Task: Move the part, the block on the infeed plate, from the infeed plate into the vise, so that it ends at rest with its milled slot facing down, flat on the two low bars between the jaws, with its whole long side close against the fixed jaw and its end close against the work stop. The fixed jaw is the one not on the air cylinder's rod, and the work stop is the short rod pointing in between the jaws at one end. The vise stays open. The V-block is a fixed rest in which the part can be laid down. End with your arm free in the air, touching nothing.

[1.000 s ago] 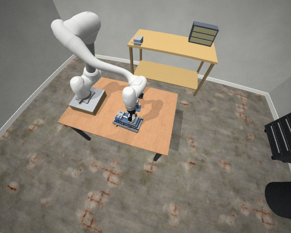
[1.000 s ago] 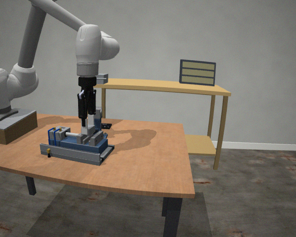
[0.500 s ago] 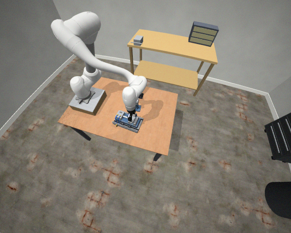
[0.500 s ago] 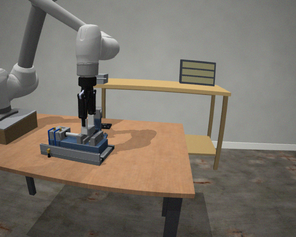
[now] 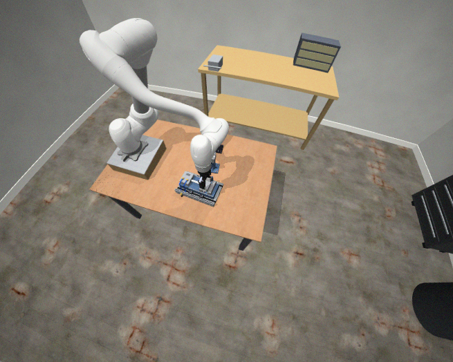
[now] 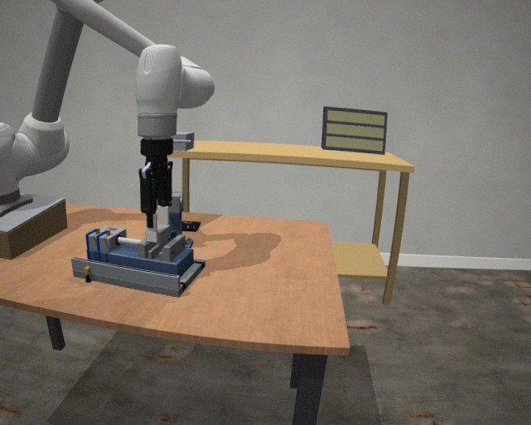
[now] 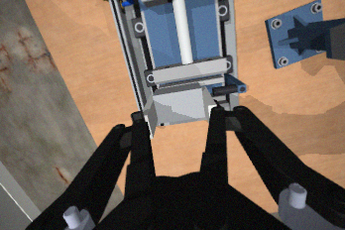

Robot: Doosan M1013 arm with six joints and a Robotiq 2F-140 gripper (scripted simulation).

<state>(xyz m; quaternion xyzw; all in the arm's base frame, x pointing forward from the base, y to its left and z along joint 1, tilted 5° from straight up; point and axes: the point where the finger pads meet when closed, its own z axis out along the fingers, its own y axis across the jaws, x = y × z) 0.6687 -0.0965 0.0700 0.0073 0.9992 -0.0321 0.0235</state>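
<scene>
The part [image 7: 180,106], a light grey block, is held between my gripper's [image 7: 177,115] black fingers, which grip its two ends. It is low between the jaws of the blue and grey vise [image 6: 137,258], with its top above the jaw tops in the exterior view [image 6: 158,233]. The moving jaw [image 7: 188,75] on the white cylinder rod [image 7: 183,32] stands just beyond the part. The work stop [image 7: 225,89], a short dark rod, points in beside the part's right end. The fixed jaw [image 6: 173,249] is on the near side, hidden in the wrist view. I cannot tell whether the part touches the low bars.
The blue V-block [image 7: 302,37] stands right of the vise. The dark infeed plate [image 6: 190,225] lies behind the vise. My arm's base block [image 6: 20,226] is at the table's left. A yellow shelf table [image 6: 301,157] stands behind.
</scene>
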